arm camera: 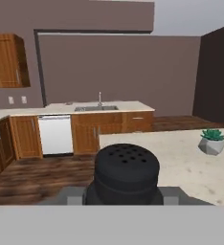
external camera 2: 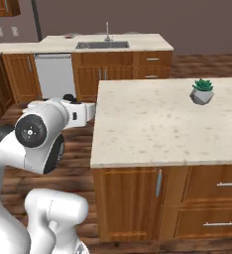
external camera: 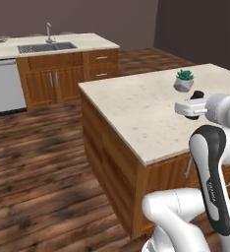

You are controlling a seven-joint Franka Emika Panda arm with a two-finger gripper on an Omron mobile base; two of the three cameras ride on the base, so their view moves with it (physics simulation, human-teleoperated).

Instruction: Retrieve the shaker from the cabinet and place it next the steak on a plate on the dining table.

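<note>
Island counter: wood base, beige speckled stone top. One small potted succulent stands directly on the top, near the far right edge.

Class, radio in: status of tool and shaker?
Tool shut on small black cylindrical shaker. Beige speckled stone-topped island ahead. Small potted succulent on it.

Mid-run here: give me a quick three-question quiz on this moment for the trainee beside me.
1. True or false: the gripper is shut on the shaker.
2. What sits on the near island top? A) potted succulent B) kettle C) bowl
3. Fill in: the far counter holds a sink with a ____.

Key: 1 true; 2 A, the potted succulent; 3 faucet.
</note>
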